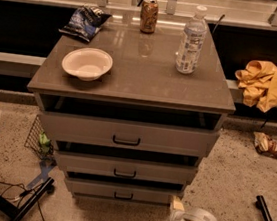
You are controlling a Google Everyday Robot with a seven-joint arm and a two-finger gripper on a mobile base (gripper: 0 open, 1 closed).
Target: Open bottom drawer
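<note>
Camera view: gripper [177,219] low at the cabinet's [131,84] right front corner, bottom drawer [93,188] just left of it.
The white gripper sits near the floor; it is open and holding nothing. The bottom drawer lies just up and left of it, long axis running left to right, flat front facing the camera, and its black bar handle [123,196] is further left. Well above the gripper stand a water bottle [191,41], soda can [149,15] and white bowl [87,63].
</note>
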